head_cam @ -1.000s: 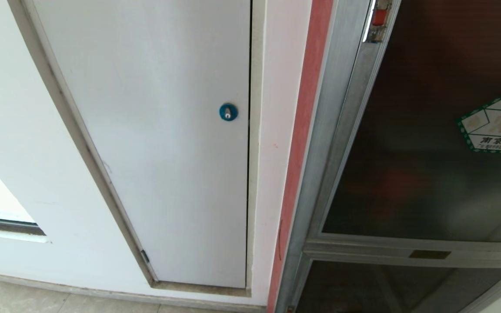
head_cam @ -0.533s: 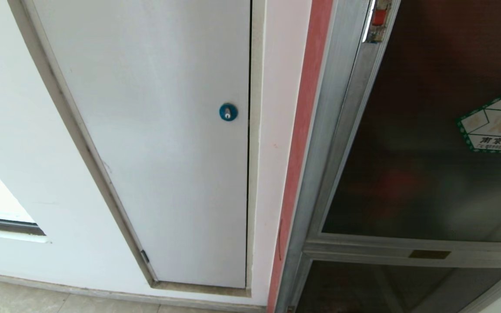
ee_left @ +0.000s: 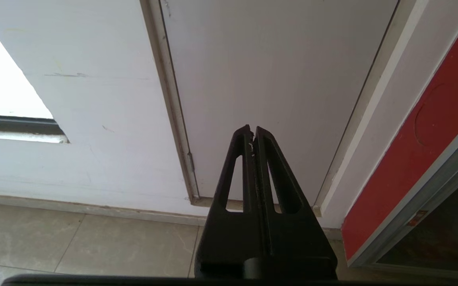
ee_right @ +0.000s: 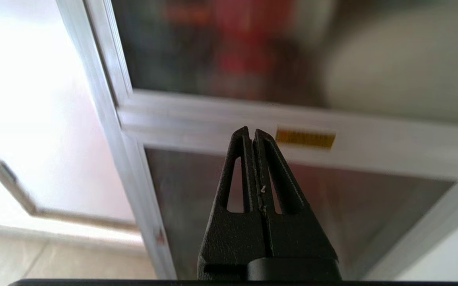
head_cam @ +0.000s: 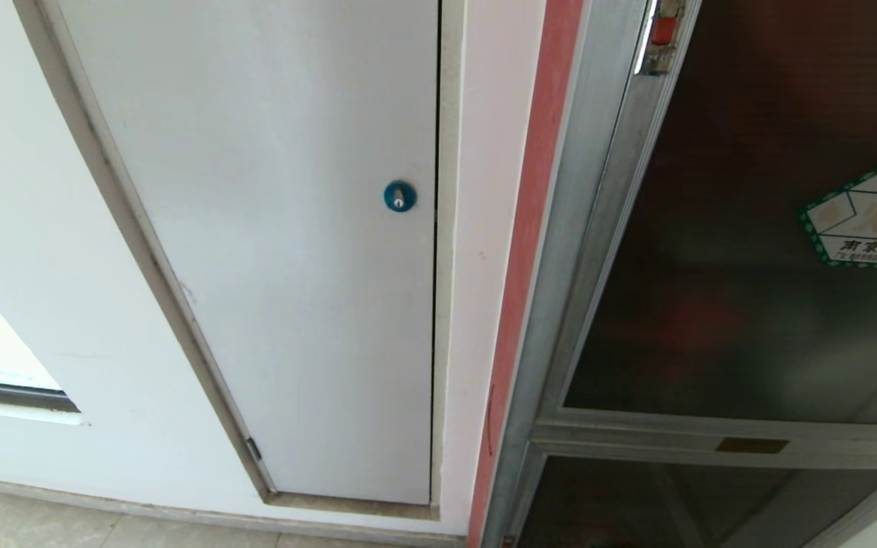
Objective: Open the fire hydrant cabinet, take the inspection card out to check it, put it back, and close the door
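Observation:
The fire hydrant cabinet [head_cam: 583,228] stands at the right of the head view, silver-framed beside a red strip. Its door [head_cam: 728,228] of dark tinted glass is shut, with a green-bordered hexagonal sticker [head_cam: 869,217] and a small red latch [head_cam: 664,30] at the top of its left edge. The inspection card is hidden. My right gripper [ee_right: 251,131] is shut and empty, low before the silver crossbar [ee_right: 213,119] under the door [ee_right: 221,47]. My left gripper [ee_left: 253,129] is shut and empty, facing the foot of the white panel [ee_left: 276,71]. Neither arm shows in the head view.
A white panel [head_cam: 271,228] with a round blue lock [head_cam: 400,195] fills the wall left of the cabinet. Below the door is a smaller glass panel [ee_right: 197,198], and a yellow label [ee_right: 305,138] sits on the crossbar. Beige floor tiles [ee_left: 74,238] run along the wall's foot.

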